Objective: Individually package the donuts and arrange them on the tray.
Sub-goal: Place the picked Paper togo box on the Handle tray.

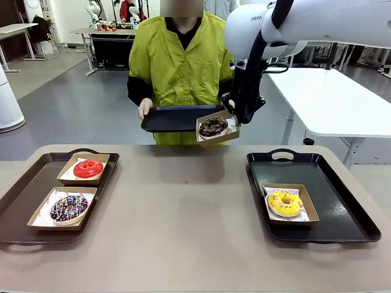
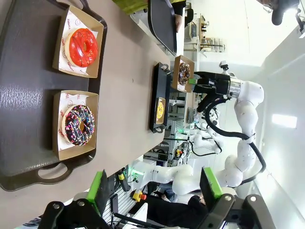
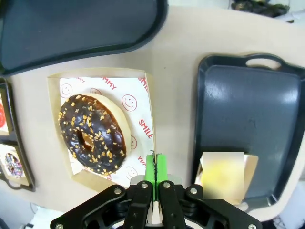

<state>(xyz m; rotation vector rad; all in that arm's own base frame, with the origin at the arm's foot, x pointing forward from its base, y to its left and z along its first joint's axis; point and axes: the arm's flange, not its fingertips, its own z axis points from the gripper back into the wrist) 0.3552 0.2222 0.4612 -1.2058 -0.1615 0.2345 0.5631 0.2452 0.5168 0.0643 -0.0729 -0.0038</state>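
Note:
My right gripper [image 1: 234,119] [image 3: 155,163] is shut on the edge of an open cardboard box [image 3: 143,81] holding the chocolate donut [image 1: 213,126] [image 3: 93,134]. It hangs in the air beside the dark tray [image 1: 174,118] that the person holds at the far edge. The red donut [image 1: 88,168] [image 2: 82,46] and the purple sprinkled donut [image 1: 68,207] [image 2: 79,125] each lie in a box on the brown tray [image 1: 24,195] at the left. On the black tray [image 1: 342,207] at the right, the yellow donut [image 1: 285,203] sits in its box. My left gripper [image 2: 155,188] is open off to the side of the brown tray.
The person in a yellow-green jacket [image 1: 180,67] stands at the far side, one hand [image 1: 144,108] on the held tray. The black tray's far half [image 3: 252,109] is bare. A white table [image 1: 342,104] stands behind at the right.

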